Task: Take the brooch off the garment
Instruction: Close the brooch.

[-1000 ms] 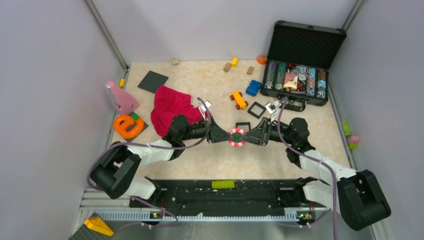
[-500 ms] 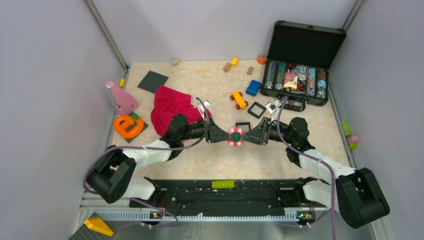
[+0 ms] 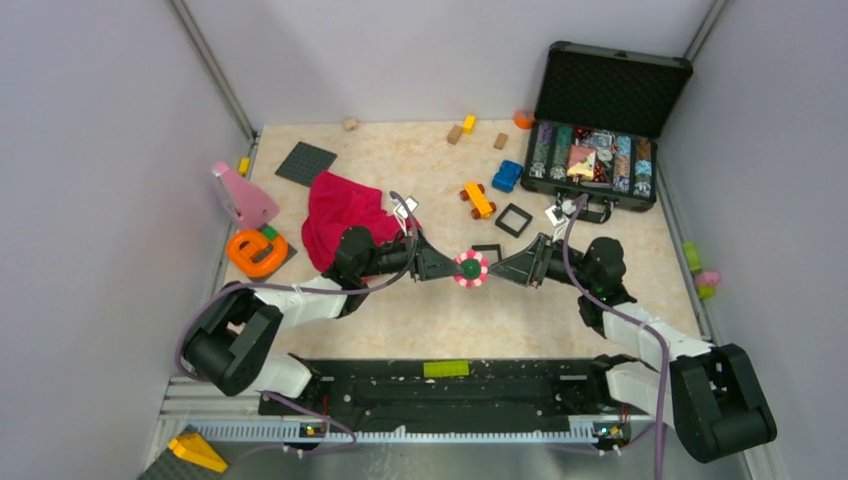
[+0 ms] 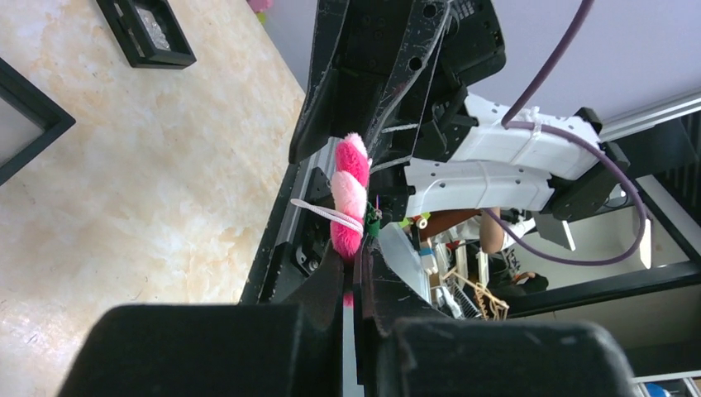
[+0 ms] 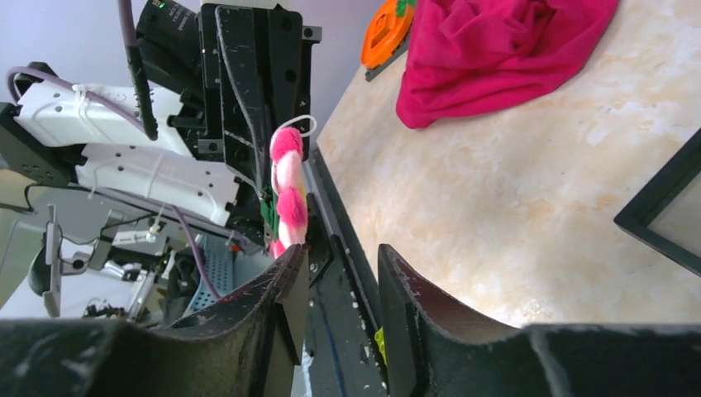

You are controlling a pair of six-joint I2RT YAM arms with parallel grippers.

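Your left gripper (image 3: 450,268) is pinched onto the rim of the brooch (image 3: 471,269), its fingers all but together in the left wrist view. Your right gripper (image 3: 494,269) faces it from the other side, jaws spread and nothing between them. The garment (image 3: 343,214), a crumpled magenta cloth, lies on the table (image 3: 420,320) behind your left forearm, apart from the brooch. The brooch sits edge-on between the two sets of fingertips, over bare table. From the right wrist it stands just off the tip of one finger, not inside the gap. A thin white loop (image 4: 324,213) trails from it. The unpinning looks done, so next you need a firm left grip to hold the brooch up, and the right hand closed again at it.
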